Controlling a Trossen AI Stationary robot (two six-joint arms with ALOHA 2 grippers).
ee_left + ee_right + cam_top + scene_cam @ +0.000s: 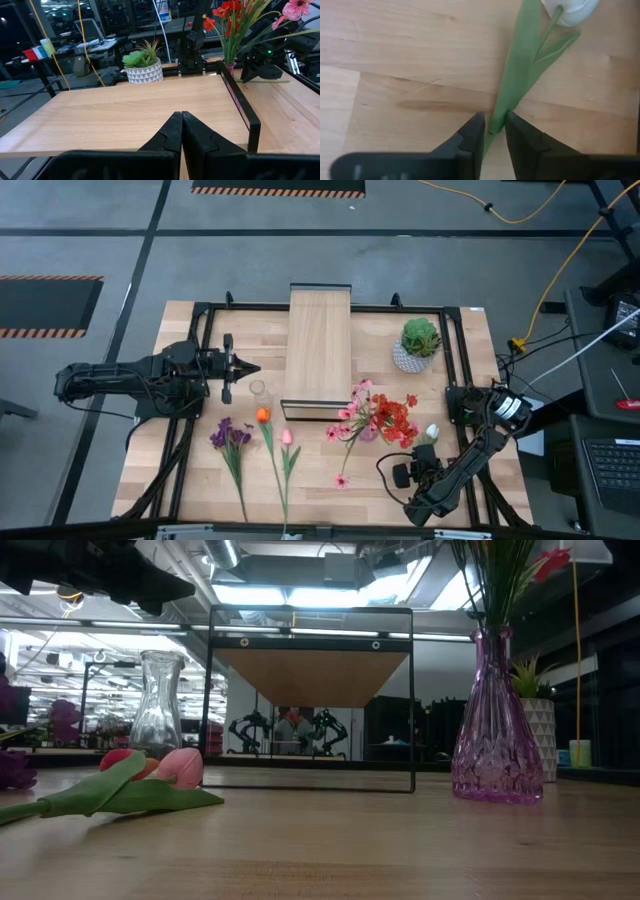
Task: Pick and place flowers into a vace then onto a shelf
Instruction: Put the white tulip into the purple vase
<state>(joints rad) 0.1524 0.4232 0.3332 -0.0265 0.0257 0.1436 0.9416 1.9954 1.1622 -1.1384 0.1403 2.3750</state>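
My right gripper is near the table's front right, closing on the stem of the white-bud flower. The bud also shows in the high view. My left gripper is shut and empty at the left of the shelf, level with its plank top. A clear vase stands in front of it. A purple vase holds pink and red flowers. The purple cluster, orange tulip and pink tulip lie flat on the table. My right gripper has the white-bud flower's green stem between its two fingers, below the bud. The fingers come from above and from the table's near side. The stem and its leaf run on away from the fingertips toward the bud. Whether the flower is lifted off the table, I cannot tell.
A round green plant in a white pot stands at the back right, beside the shelf. A pink blossom lies in front of the purple vase. A dark frame runs around the tabletop.
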